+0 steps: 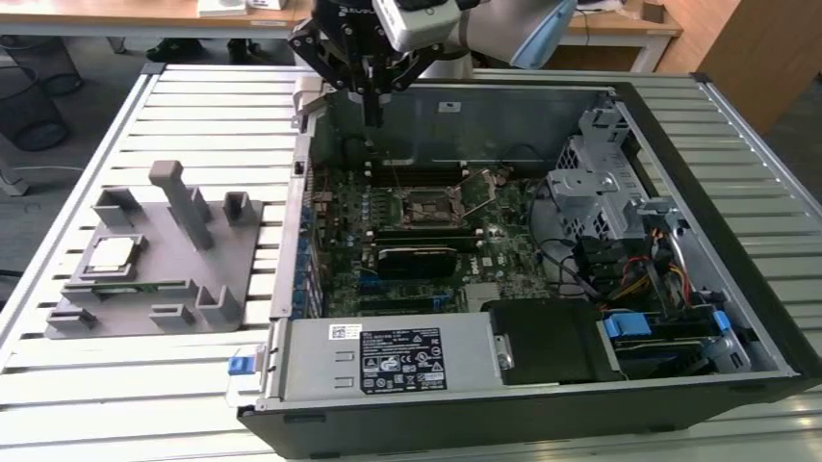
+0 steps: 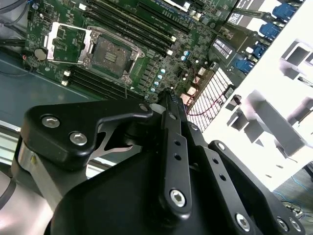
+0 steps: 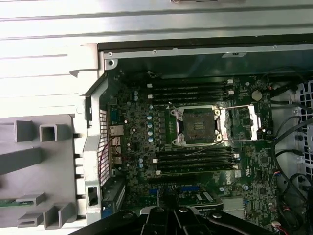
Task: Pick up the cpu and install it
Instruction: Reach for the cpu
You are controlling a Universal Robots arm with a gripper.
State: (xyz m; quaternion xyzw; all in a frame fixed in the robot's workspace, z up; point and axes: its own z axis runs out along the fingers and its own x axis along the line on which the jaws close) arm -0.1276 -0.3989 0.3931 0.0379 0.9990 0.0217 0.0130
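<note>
One cpu [image 1: 110,255] lies flat on the grey tray [image 1: 154,252] at the exterior view's left, well apart from the gripper [image 1: 372,122]. Further right, that gripper hangs over the open computer case [image 1: 514,120], jaws pressed together, holding nothing. Beyond it the motherboard socket [image 1: 428,207] sits with its metal frame swung open.
</note>
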